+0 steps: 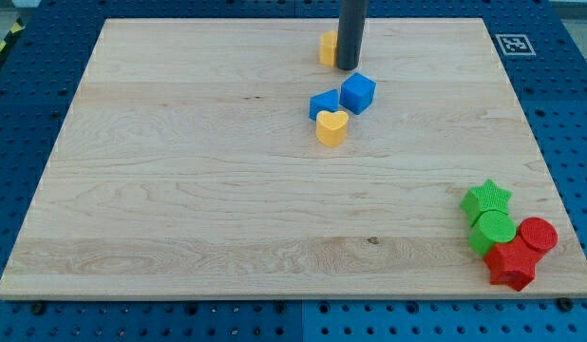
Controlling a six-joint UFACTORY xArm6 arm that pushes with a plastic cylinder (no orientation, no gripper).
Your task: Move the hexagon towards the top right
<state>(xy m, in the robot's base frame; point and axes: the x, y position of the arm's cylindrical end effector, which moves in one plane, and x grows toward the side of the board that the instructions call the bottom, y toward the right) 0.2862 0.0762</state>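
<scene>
A yellow block, likely the hexagon (327, 47), sits near the board's top edge, partly hidden behind the dark rod. My tip (347, 66) rests on the board touching or just beside that block's right side. Below it lie a blue cube (358, 92), a second blue block (324, 103) and a yellow heart (331, 126), clustered together near the upper middle.
At the view's bottom right stand a green star (487, 199), a green cylinder (493, 230), a red cylinder (538, 234) and a red star-like block (511, 264), close to the wooden board's right edge (550, 190). A printed marker tag (511, 44) sits at the top right corner.
</scene>
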